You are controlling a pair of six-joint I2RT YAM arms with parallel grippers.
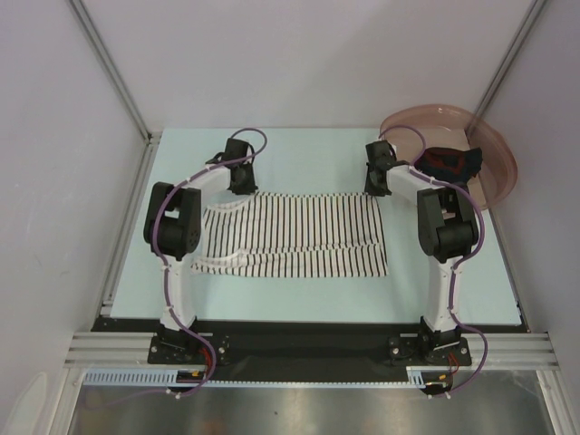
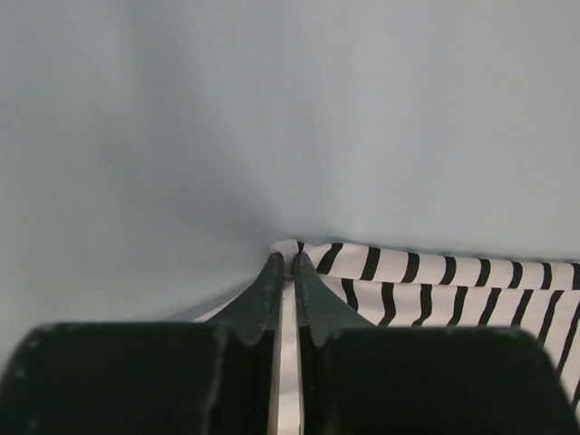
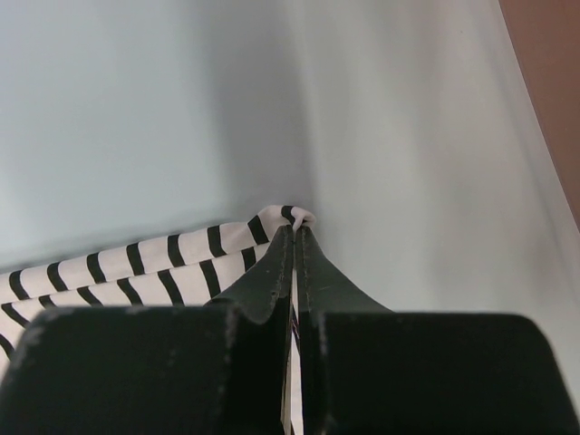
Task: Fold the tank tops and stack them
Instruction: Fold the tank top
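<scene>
The striped tank top [image 1: 299, 237] lies flat mid-table, its far edge toward twelve o'clock. My left gripper [image 2: 286, 263] pinches that edge's eleven o'clock corner and my right gripper [image 3: 296, 231] the one o'clock corner, both jaws narrowed onto cloth. I judge this the start of the first fold. Next I should lift both corners evenly and carry them toward six. The dark tank top [image 1: 450, 161] sits bunched in the pink basin [image 1: 497, 186] at two o'clock, perhaps partly red. My arms don't hide my fingertips from overhead.

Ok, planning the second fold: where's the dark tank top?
Top view: the dark tank top lies in the pink basin at the table's far right corner, beside the right arm.
</scene>
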